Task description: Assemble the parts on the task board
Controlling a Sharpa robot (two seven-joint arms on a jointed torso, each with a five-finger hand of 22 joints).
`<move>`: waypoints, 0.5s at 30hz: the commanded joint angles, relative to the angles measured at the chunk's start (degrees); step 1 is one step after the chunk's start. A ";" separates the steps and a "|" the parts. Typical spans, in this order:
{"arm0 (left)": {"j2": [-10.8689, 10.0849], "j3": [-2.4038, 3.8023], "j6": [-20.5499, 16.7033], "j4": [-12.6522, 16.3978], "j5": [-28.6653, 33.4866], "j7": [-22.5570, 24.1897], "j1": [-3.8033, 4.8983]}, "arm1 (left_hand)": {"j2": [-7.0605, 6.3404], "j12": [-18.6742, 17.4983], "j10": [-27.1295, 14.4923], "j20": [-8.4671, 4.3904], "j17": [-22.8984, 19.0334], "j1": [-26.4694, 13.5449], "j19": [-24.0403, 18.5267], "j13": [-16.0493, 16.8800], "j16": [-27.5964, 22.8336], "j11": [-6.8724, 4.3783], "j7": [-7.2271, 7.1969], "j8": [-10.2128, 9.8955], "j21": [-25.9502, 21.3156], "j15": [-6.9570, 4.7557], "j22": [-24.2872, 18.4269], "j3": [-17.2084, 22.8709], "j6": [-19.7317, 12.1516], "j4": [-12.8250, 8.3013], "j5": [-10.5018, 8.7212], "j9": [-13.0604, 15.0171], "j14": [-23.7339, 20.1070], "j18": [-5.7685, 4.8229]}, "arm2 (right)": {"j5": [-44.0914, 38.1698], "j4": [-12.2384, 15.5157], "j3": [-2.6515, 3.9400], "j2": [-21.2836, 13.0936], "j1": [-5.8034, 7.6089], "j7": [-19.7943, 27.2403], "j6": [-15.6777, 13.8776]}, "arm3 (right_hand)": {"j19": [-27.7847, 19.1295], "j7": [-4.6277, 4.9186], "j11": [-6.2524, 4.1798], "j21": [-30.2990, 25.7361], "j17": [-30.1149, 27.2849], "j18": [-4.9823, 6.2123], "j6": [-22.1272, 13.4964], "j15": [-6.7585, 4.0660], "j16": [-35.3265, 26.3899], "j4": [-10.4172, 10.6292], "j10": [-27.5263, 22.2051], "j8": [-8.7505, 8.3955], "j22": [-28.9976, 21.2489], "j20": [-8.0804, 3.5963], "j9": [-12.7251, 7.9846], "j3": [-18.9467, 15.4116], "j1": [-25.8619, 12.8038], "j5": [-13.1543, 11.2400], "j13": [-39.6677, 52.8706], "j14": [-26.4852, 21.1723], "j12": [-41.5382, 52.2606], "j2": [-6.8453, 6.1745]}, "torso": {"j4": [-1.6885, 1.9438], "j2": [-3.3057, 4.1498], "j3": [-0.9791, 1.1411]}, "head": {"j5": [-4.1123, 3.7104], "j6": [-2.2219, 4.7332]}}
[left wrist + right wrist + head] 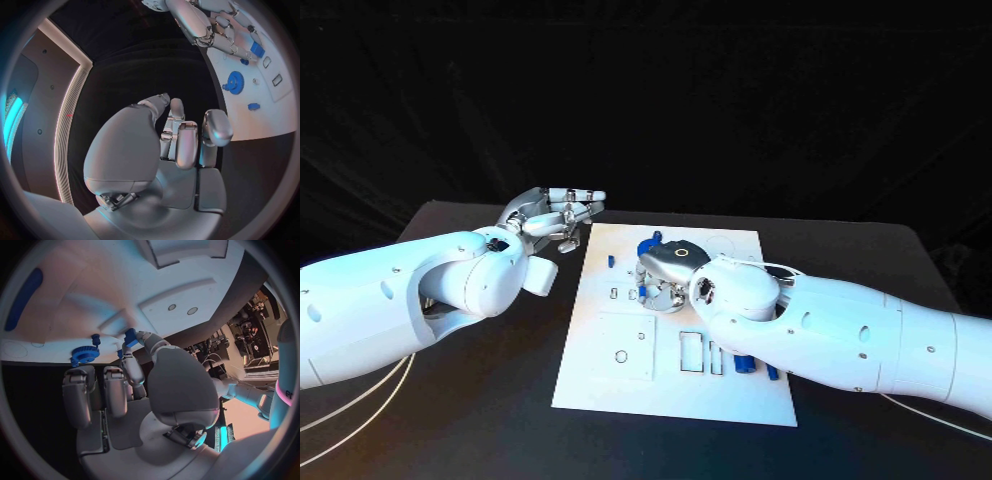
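Note:
The white task board (pixel 625 385) lies in the middle of the black table. My right hand (pixel 668 270) hovers over its far half, and in the right wrist view the thumb and a finger pinch a small blue part (pixel 130 336) just above the board (pixel 94 285). Close by, a blue gear (pixel 84 353) and a small blue peg (pixel 95 338) stand on the board. My left hand (pixel 557 215) hangs over the table by the board's far left corner, fingers curled in with nothing in them (pixel 187 140). The left wrist view shows the gear (pixel 235 81) below the right hand (pixel 206 25).
A long blue piece (pixel 22 297) lies flat on the board. Two more blue pieces (pixel 740 362) lie near the board's near right side, half under my right forearm. Rectangular slots and recesses (pixel 692 350) mark the board's near half. Black table (pixel 473 400) surrounds the board.

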 commanded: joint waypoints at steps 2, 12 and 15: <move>0.05 0.06 -0.08 0.18 1.05 1.07 0.08 | 0.48 -0.25 -0.29 0.07 2.19 -0.08 -0.28 -0.12 -0.21 0.17 0.13 -0.08 -0.27 0.25 -0.07 -0.36 -0.32 -0.07 -0.22 -0.03 0.07 1.04 | -1.08 -0.32 -0.12 0.15 -0.16 -0.91 2.53 | 6.10 -0.20 0.14 0.32 11.48 -0.81 0.48 -0.25 -0.16 0.27 0.22 0.18 15.10 -0.33 0.06 0.17 -0.08 -0.45 -0.11 5.11 -0.08 0.41 | -0.01 -0.01 -0.02 | -0.06 -0.05; 0.05 0.06 -0.15 0.33 1.05 1.11 0.09 | 0.64 -1.38 -1.31 0.19 0.99 0.07 -1.33 -1.11 -1.14 0.47 0.41 -0.08 -1.24 0.49 -1.81 -0.93 -0.65 0.02 -0.17 -0.03 -0.55 1.35 | -1.07 -0.82 -0.13 0.55 -0.20 -1.22 2.27 | 6.10 -0.04 0.26 0.32 11.47 -0.81 0.02 -0.17 -0.18 0.58 -0.12 -0.05 15.10 -0.29 -0.03 -0.02 -0.64 -0.85 -0.51 5.11 -0.53 0.09 | 0.04 0.00 -0.02 | -0.08 -0.20; 0.05 0.06 -0.29 0.36 1.05 1.20 0.09 | 0.76 -4.04 -3.35 0.49 -4.09 0.33 -5.32 -3.30 -5.23 0.79 0.64 0.05 -4.71 0.82 -7.83 -1.39 -1.22 0.28 -0.18 0.01 -3.49 2.50 | -1.08 -1.09 -0.13 0.68 -0.20 -1.32 2.37 | 6.10 0.12 0.39 0.32 11.45 -0.81 -0.37 -0.08 -0.19 0.78 -0.33 -0.28 15.10 -0.23 -0.13 -0.15 -1.00 -1.09 -0.73 5.10 -0.78 -0.19 | 0.03 0.02 -0.02 | -0.01 -0.30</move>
